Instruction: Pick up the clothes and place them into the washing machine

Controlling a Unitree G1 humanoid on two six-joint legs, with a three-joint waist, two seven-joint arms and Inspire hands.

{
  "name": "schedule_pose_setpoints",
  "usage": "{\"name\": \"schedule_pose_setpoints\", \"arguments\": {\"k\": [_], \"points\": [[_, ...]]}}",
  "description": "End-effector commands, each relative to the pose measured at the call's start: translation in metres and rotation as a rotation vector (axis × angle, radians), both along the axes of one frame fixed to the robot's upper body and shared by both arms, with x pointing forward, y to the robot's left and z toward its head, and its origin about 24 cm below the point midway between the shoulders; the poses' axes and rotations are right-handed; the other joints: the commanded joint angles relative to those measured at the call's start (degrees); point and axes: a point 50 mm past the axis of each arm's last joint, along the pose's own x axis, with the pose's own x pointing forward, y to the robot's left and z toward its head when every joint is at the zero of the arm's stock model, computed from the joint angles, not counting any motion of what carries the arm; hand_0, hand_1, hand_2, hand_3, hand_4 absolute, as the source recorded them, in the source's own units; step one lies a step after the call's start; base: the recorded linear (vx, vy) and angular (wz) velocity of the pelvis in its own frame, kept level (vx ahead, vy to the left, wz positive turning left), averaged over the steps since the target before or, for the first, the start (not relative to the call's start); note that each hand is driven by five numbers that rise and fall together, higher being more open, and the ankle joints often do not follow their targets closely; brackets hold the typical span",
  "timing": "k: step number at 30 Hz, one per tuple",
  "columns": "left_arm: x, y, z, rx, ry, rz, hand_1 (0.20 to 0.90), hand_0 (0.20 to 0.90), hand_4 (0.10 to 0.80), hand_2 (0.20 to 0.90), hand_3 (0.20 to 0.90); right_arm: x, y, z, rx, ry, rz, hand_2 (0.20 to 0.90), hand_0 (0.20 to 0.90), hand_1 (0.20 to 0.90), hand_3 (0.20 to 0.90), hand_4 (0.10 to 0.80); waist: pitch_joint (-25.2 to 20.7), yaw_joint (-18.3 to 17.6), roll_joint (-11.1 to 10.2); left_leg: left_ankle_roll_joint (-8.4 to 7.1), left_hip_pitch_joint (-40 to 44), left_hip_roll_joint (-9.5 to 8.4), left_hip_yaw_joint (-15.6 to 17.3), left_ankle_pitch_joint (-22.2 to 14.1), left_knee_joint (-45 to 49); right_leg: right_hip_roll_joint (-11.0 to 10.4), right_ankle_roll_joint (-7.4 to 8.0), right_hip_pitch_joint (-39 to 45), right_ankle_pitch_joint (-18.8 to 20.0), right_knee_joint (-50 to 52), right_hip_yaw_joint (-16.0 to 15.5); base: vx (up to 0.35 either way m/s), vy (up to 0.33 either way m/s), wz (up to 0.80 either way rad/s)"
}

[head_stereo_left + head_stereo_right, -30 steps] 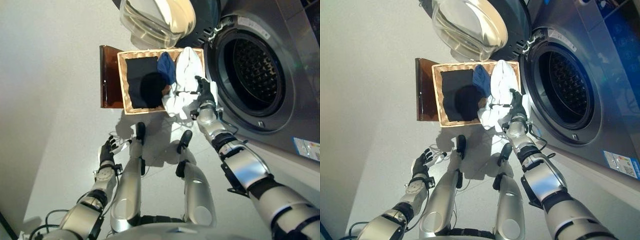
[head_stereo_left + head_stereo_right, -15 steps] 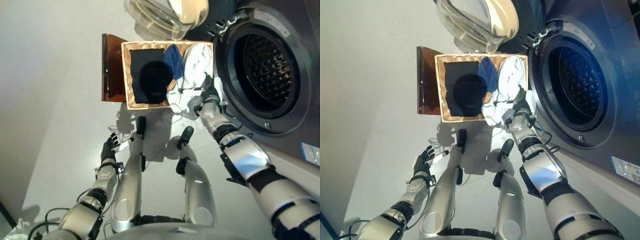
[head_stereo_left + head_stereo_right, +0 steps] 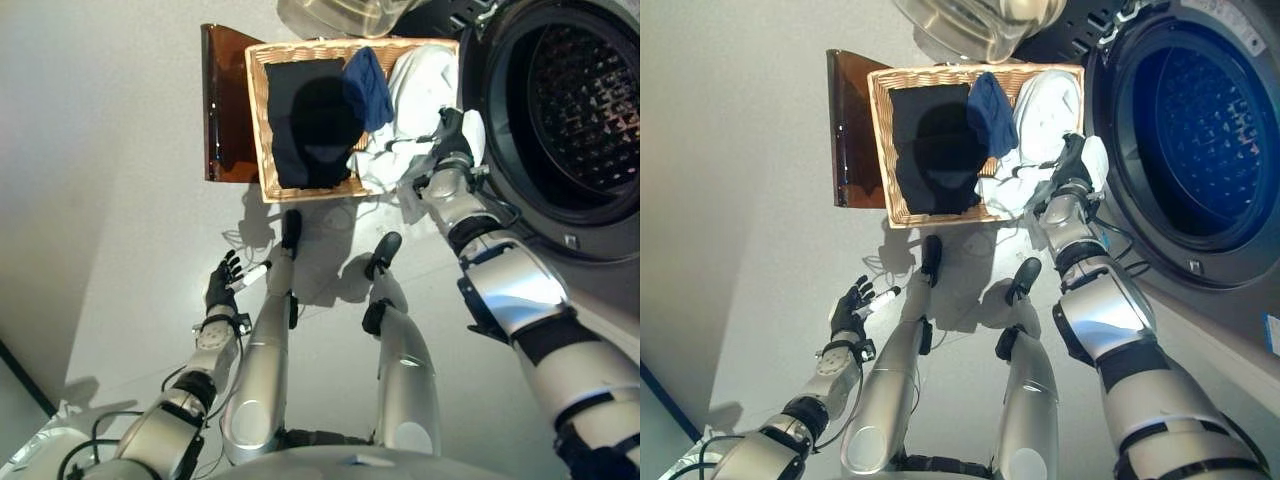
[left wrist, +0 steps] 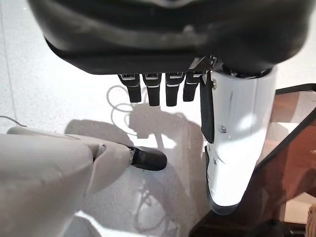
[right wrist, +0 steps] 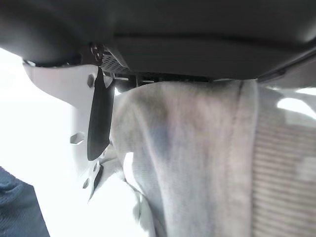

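**Right robot hand reaching for white garment beside the drum**

The washing machine (image 3: 590,120), grey with a round dark drum of perforated metal, is standing open at the right. Beside it a rectangular woven wicker basket (image 3: 880,150) is sitting on the pale floor (image 3: 100,200), holding a flat black cloth (image 3: 310,120), a crumpled blue cloth (image 3: 992,100) and a soft ribbed white garment (image 3: 1045,110). The right robot hand (image 3: 452,135) is reaching down, open, onto the white garment at the basket's machine-side edge. The left robot hand (image 3: 848,310) is hanging over the floor, fingers relaxed and holding nothing.
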Motion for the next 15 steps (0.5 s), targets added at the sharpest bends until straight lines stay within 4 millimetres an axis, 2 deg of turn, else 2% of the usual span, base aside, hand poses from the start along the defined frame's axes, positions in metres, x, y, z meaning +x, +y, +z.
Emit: {"name": "schedule_pose_setpoints", "arguments": {"k": [1, 10, 15], "points": [[-0.009, 0.006, -0.004, 0.000, 0.000, 0.030, 0.900, 0.900, 0.800, 0.900, 0.900, 0.003, -0.008, 0.027, -0.030, -0.056, 0.003, 0.200, 0.200, 0.200, 0.200, 0.300, -0.3, 1.4, 3.5, -2.89, -2.4, -1.65, -1.5, 1.9, -3.7, -2.5, 3.93, 0.3, -6.2, 5.7, 6.8, -0.001, 0.028, -0.04], [-0.013, 0.013, -0.008, 0.001, 0.020, 0.090, 0.900, 0.900, 0.800, 0.900, 0.900, 0.004, 0.011, 0.034, 0.019, -0.186, 0.059, 0.200, 0.200, 0.200, 0.200, 0.300, -0.3, 0.0, 3.2, -2.86, -1.1, -1.53, -1.2, 1.7, -3.7, -2.4, 3.77, 1.0, -6.0, 5.6, 7.6, -0.001, 0.005, -0.01], [-0.017, 0.016, -0.011, 0.000, 0.032, 0.101, 0.900, 0.900, 0.800, 0.900, 0.900, 0.002, 0.010, 0.035, 0.026, -0.216, 0.053, 0.200, 0.200, 0.200, 0.200, 0.300, -0.3, -0.2, 3.4, -2.81, 0.0, -1.55, -0.8, 1.5, -3.7, -2.4, 3.85, 2.0, -5.8, 5.4, 7.9, 0.000, 0.000, 0.00]]}}
